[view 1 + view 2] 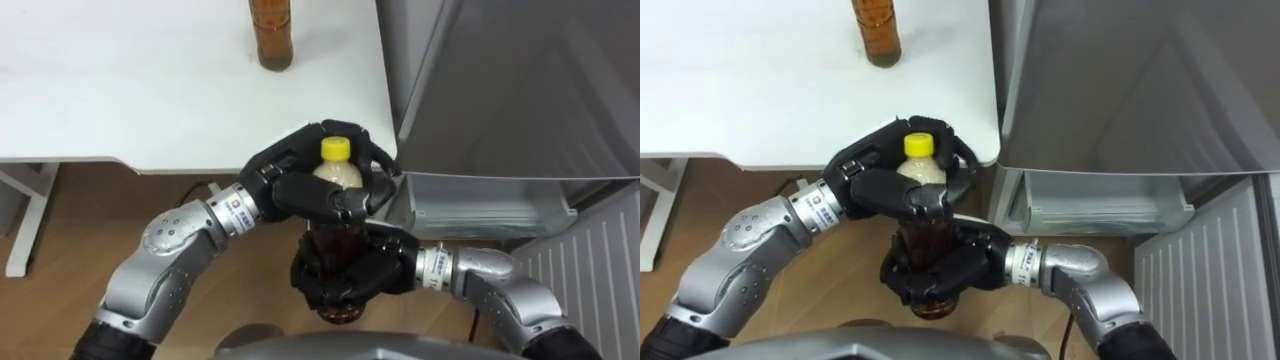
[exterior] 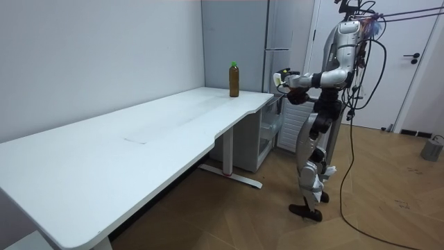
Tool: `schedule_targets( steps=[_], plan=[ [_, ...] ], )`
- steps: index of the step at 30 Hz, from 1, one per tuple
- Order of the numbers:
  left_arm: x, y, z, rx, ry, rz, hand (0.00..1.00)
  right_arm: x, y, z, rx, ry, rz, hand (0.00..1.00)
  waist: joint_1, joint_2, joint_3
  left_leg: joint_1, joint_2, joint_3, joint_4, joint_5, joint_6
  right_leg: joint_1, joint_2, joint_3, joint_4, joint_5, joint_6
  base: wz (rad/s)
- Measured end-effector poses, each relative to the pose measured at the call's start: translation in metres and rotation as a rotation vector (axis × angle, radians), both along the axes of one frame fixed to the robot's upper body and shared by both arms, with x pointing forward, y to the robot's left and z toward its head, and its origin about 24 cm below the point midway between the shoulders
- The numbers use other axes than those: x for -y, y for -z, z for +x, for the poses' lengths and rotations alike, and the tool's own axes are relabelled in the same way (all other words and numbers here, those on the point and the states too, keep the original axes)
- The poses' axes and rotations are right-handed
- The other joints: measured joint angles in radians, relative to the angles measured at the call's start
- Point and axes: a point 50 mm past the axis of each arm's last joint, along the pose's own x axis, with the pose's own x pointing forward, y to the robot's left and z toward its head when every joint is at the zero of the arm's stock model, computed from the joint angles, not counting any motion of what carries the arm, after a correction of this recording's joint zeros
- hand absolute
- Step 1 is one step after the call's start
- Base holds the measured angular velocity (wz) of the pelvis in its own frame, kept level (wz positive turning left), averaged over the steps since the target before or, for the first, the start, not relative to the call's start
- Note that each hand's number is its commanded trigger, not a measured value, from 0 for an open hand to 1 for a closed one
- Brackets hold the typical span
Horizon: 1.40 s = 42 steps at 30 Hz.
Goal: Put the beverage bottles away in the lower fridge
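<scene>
A white table [image 1: 150, 100] spans the upper left of the left eye view; one brown drink bottle [image 1: 272, 35] stands upright on it at top centre, near its right edge

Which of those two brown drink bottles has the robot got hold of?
The yellow-capped bottle: the left hand is curled round its top, the right hand round its lower part. The other bottle stands untouched on the white table.
</scene>
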Motion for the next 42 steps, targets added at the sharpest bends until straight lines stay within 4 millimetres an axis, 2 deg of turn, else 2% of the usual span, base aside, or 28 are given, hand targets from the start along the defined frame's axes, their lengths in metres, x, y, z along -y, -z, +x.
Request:
schedule_targets(
  steps=[6, 13, 17, 24, 27, 29, 32, 35, 39, 42],
  plan=[
    [-0.002, -0.004, 0.002, 0.009, -0.017, -0.030, 0.00, 0.003, 0.004, -0.002, -0.010, 0.008, -0.010, 1.00, 0.000, -0.001, 0.0004, -0.002, 0.001, 0.001, -0.001, 0.000, 0.000, -0.003, 0.000, 0.003, 0.000, 0.000, 0.000, 0.00],
    [-0.007, -0.045, 0.008, 0.175, -0.046, -0.122, 0.00, 0.006, 0.008, -0.006, -0.024, 0.006, -0.045, 1.00, 0.019, -0.004, -0.0016, -0.011, 0.006, 0.010, 0.010, -0.001, 0.000, -0.023, 0.001, 0.014, 0.015, 0.000, 0.000, -0.03],
    [-0.001, -0.067, 0.006, 0.255, -0.033, -0.242, 0.00, 0.011, 0.013, -0.010, -0.051, -0.020, -0.125, 1.00, 0.036, 0.008, -0.0019, -0.010, 0.006, 0.012, 0.015, -0.005, 0.003, -0.016, 0.001, 0.017, 0.014, 0.000, 0.000, -0.01],
    [-0.006, -0.076, 0.008, 0.300, -0.073, -0.262, 0.00, 0.015, 0.018, -0.012, -0.020, -0.086, -0.248, 1.00, 0.052, 0.021, -0.0011, 0.002, 0.007, 0.012, 0.019, -0.005, 0.003, -0.004, 0.003, 0.022, 0.014, 0.000, 0.000, 0.00],
    [-0.013, -0.088, 0.008, 0.357, -0.101, -0.258, 0.00, 0.019, 0.018, -0.011, -0.011, -0.081, -0.277, 1.00, 0.054, 0.020, -0.0007, 0.000, 0.006, 0.014, 0.021, -0.005, 0.003, -0.005, 0.001, 0.023, 0.013, -0.003, 0.000, 0.00],
    [-0.021, -0.106, 0.005, 0.456, -0.126, -0.259, 0.00, 0.022, 0.020, -0.012, -0.009, -0.064, -0.300, 1.00, 0.056, 0.018, -0.0016, 0.007, 0.003, 0.017, 0.018, -0.004, 0.003, -0.003, 0.000, 0.025, 0.013, -0.007, 0.000, 0.00],
    [-0.031, -0.123, 0.002, 0.561, -0.170, -0.263, 0.00, 0.026, 0.022, -0.016, -0.024, -0.038, -0.306, 1.00, 0.067, 0.018, -0.0018, 0.022, -0.002, 0.016, 0.005, -0.004, 0.005, 0.009, -0.004, 0.022, 0.013, -0.010, 0.004, 0.00],
    [-0.043, -0.135, 0.000, 0.632, -0.237, -0.255, 0.00, 0.032, 0.024, -0.022, -0.046, -0.007, -0.310, 1.00, 0.087, 0.016, -0.0053, 0.039, -0.005, 0.014, -0.005, -0.004, 0.005, 0.027, -0.005, 0.022, -0.002, -0.012, 0.006, 0.00],
    [-0.063, -0.143, 0.000, 0.701, -0.378, -0.218, 0.00, 0.041, 0.024, -0.026, -0.049, 0.036, -0.322, 1.00, 0.105, 0.025, -0.0001, 0.064, -0.007, 0.009, -0.018, -0.004, 0.005, 0.050, -0.005, 0.019, -0.004, -0.012, 0.007, 0.03],
    [-0.076, -0.150, -0.002, 0.755, -0.526, -0.142, 0.00, 0.049, 0.020, -0.029, -0.029, 0.069, -0.342, 1.00, 0.121, 0.036, -0.0010, 0.069, -0.007, 0.002, -0.023, -0.004, 0.004, 0.051, -0.005, 0.013, -0.003, -0.012, 0.007, 0.03]
  ],
)
